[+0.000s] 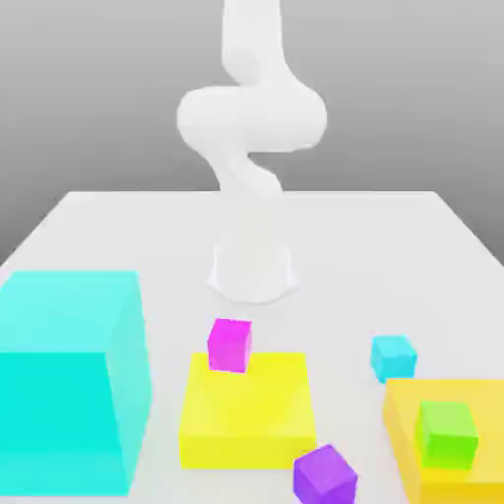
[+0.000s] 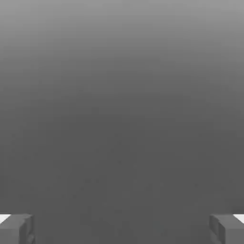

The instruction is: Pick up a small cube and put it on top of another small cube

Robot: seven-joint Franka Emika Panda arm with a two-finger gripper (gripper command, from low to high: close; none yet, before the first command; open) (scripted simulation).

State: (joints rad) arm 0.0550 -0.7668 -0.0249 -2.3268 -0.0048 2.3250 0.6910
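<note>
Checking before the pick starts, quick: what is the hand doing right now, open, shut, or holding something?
Hand: open, fingers spread wide with nothing between them; it holds nothing.

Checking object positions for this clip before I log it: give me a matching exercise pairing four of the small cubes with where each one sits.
Things:
1. magenta cube
2. small cyan cube
3. green cube
4. purple cube

Places:
A. on the table, in front of the middle yellow block
B. on top of the yellow block at the exterior view's right
C. directly on the table, behind the right-hand yellow block
D. on the back edge of the middle yellow block

Pairs: 1-D, 2-C, 3-B, 4-A
</note>
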